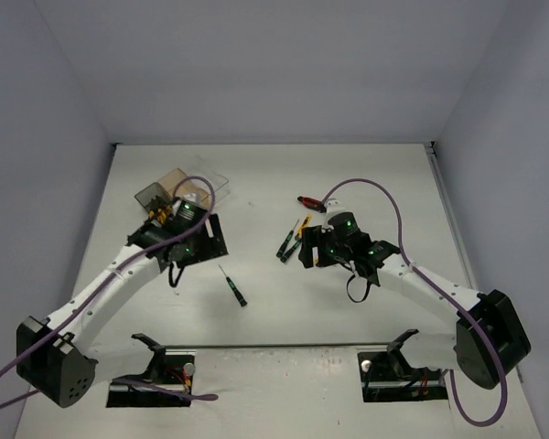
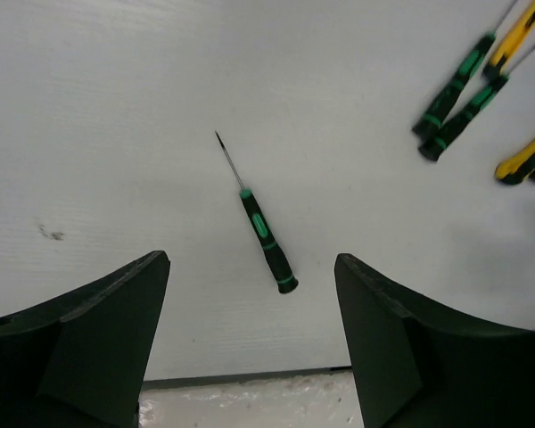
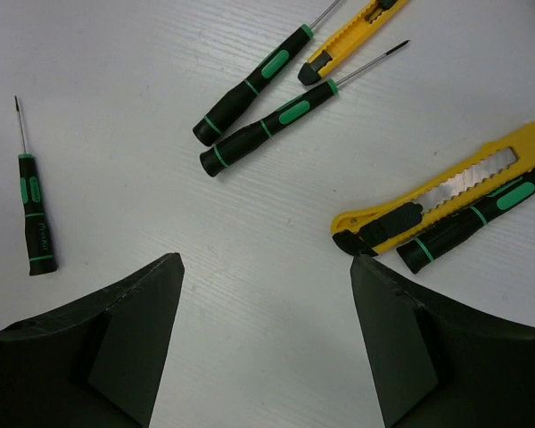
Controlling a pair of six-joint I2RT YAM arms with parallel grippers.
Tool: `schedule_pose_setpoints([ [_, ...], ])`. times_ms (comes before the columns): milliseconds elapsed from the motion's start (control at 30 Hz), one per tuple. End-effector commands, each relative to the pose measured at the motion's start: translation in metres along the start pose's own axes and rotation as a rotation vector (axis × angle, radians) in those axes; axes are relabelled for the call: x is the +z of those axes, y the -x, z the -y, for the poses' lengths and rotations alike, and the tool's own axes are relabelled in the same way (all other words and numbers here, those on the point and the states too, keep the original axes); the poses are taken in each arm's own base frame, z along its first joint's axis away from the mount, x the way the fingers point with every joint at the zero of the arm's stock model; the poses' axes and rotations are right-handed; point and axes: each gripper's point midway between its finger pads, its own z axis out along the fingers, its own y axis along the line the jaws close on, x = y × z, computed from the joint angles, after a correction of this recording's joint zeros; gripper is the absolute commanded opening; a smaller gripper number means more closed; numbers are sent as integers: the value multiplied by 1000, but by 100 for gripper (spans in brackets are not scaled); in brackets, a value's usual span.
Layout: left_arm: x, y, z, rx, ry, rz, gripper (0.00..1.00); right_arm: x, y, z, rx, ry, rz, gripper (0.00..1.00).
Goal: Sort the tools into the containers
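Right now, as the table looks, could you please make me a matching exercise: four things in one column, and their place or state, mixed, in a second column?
1 lone screwdriver
2 red-black knife
3 containers
4 left pincer

A open, holding nothing
B just beyond the left arm
C alone, between the two arms
D just beyond the right arm

Pairs: 1-C, 2-D, 3-B, 4-A

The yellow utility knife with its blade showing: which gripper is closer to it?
Right. The right gripper hovers open just beside the yellow utility knife; the left gripper is far off on the other side, by the bins.
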Motion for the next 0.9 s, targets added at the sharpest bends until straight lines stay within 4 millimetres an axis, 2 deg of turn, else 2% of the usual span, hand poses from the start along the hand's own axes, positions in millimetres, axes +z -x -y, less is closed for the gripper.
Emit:
schedule_pose_setpoints([
  [0, 15, -31, 14, -64, 69, 16, 71, -5, 38, 0, 0, -40, 117, 74],
  [233, 43, -69, 16, -102, 154, -26, 70, -7, 33, 4, 9, -52, 118, 75],
  [400, 74, -85, 31, -111, 142, -94, 63, -11, 28, 7, 1, -54, 123, 75],
  [500, 91, -98, 32, -105, 168, -146, 56, -15, 26, 7, 0, -47, 129, 75],
  [700, 107, -120, 27, -118, 201, -215, 38, -20, 21, 9, 2, -49, 141, 75],
  [800, 107, -123, 22, -116, 214, -222, 11, -22, 21, 11, 1, -53, 149, 76],
  [867, 104, -120, 24, -107, 207, -216, 2, -22, 21, 12, 2, -57, 150, 76],
])
